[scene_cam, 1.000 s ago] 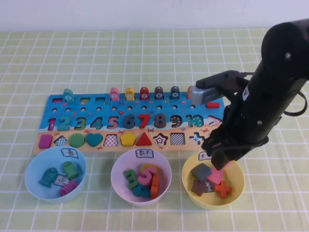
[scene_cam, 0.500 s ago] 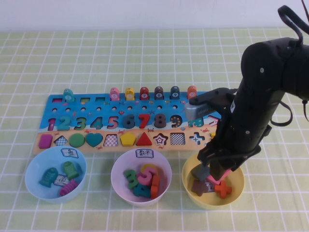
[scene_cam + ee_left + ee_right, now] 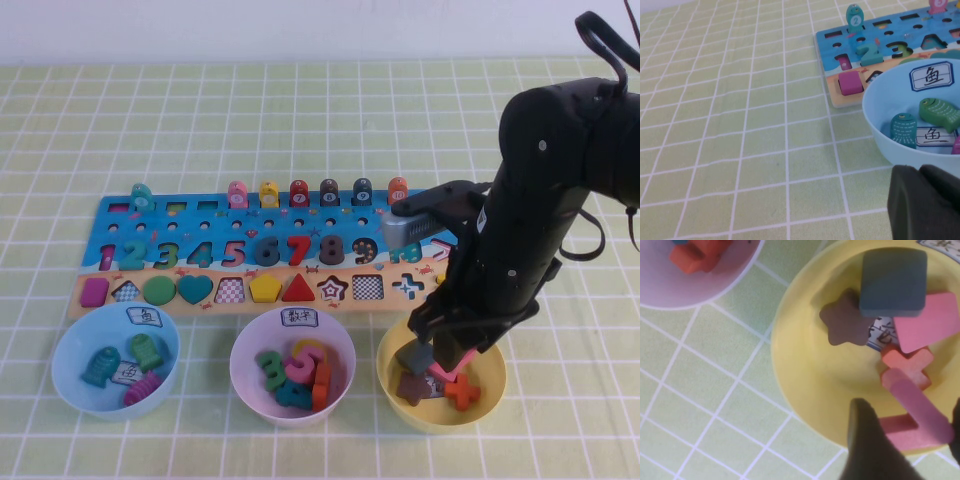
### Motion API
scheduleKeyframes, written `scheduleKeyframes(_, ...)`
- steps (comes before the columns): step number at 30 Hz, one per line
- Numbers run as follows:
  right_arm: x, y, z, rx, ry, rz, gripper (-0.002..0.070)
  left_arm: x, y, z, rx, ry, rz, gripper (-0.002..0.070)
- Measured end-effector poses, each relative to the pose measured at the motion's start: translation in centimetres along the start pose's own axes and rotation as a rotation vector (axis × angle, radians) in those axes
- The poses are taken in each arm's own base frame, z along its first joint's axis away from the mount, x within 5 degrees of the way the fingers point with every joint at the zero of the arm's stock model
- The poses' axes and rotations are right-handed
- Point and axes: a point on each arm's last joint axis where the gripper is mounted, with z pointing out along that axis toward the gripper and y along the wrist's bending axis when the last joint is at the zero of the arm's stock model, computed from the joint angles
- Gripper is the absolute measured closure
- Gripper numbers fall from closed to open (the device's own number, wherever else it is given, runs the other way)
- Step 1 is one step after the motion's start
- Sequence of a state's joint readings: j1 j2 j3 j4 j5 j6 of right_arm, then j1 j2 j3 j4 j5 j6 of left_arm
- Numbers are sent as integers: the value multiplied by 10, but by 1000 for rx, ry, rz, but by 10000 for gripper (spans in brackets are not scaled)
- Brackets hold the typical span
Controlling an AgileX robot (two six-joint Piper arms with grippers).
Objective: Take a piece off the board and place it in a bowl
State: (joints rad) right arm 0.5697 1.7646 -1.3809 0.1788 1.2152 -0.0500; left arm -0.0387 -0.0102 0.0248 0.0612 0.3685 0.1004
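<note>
Right tool (image 3: pixel 910 427): clamped on the pink chevron piece (image 3: pixel 917 415), over the yellow bowl (image 3: pixel 490 395).
Left tool (image 3: pixel 925 200): near the blue bowl (image 3: pixel 880 125) labelled 鱼; grip unclear.
Board (image 3: pixel 200 215): numbers 1–10.

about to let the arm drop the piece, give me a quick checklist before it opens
1. Right gripper holds the pink chevron piece between its fingers: ok.
2. Piece is over the yellow bowl, just inside its rim: ok.
3. Room in the bowl beside the grey square, brown star, pink block and orange plus: ok.
4. Piece's slot on the board: cannot tell, arm hides it.
5. Left gripper parked by the light blue bowl, away from the drop: ok.
</note>
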Motion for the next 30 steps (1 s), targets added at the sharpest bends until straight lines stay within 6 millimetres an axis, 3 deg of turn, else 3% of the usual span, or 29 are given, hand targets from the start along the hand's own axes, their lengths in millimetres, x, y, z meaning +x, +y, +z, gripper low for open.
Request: scheduleKeyframes(30, -6, 0, 0, 5, -68, -52, 384, 0, 0, 0, 0, 0, 0, 680)
